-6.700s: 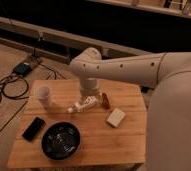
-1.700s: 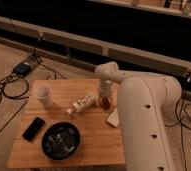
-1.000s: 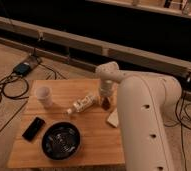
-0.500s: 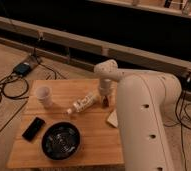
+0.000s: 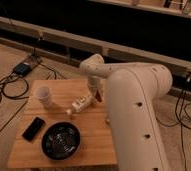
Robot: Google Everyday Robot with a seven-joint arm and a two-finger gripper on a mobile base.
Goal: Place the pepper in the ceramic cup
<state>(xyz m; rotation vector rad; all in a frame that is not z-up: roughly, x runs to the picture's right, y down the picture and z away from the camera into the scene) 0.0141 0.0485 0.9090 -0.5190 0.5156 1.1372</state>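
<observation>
Over the last half-second the wrist has swung a little leftward, away from the table's right edge and toward the cup side, taking the pepper with it, while everything else on the table has stayed where it was. The gripper point(image 5: 94, 93) hangs low over the middle of the wooden table point(image 5: 96, 142), just right of the white bottle point(image 5: 81, 104) lying on its side. A reddish streak at its tip is, we judge, the pepper point(image 5: 97, 96). The gripper appears to be clamped on it. The ceramic cup point(image 5: 43, 96) stands upright well to the left, near the table's far-left corner, with the bottle lying between it and the gripper. To carry out this step well, we would confirm a firm hold on the pepper, lift clear of the bottle before travelling left, centre over the cup's narrow mouth, and release low so that the small piece does not bounce out or tip the light cup. A wide black bowl point(image 5: 61, 140) and a dark phone point(image 5: 33, 128) occupy the near-left of the table. Cables point(image 5: 4, 92) and a small dark box point(image 5: 24, 67) lie on the floor to the left, before a long pale ledge and a dark wall.
</observation>
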